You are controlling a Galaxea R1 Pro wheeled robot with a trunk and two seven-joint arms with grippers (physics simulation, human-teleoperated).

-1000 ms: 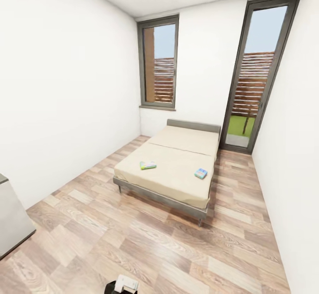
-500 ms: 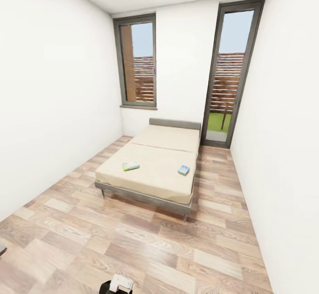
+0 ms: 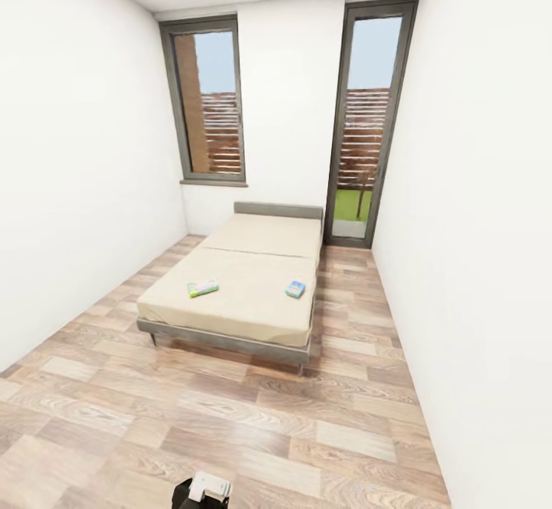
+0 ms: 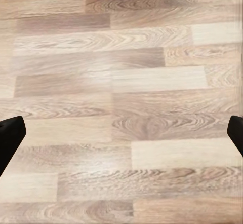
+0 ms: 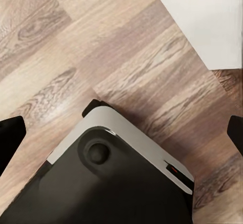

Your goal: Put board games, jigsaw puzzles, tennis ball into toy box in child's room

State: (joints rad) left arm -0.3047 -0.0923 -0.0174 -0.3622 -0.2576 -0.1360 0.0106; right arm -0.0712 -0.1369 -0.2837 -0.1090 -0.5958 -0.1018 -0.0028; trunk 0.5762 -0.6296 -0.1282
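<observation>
Head view: the child's room has white walls and a wood-plank floor [image 3: 230,417]. The bed [image 3: 245,287], with its beige mattress and dark grey frame, stands at the far middle of the room, its headboard toward the far wall. Two board games lie on the near half of the mattress, well apart from each other: a green and yellow board game [image 3: 202,288] toward the left, and a smaller blue board game [image 3: 295,289] toward the right, near the mattress's right edge. Behind the bed, a tall window [image 3: 205,103] is on the far wall to the left and a glass door [image 3: 368,118] to the right. At the near edge, a dark and white part of the robot [image 3: 203,490] pokes into sight.

Left wrist view: the left gripper [image 4: 121,133] hangs over bare plank floor, its two dark fingertips at opposite edges of the picture, spread wide apart with nothing between them.

Right wrist view: the right gripper [image 5: 121,133] likewise has its fingers [image 5: 10,135] spread wide and empty, above the robot's black and grey base [image 5: 121,178] and plank floor, with a white wall base [image 5: 207,16] beyond.
</observation>
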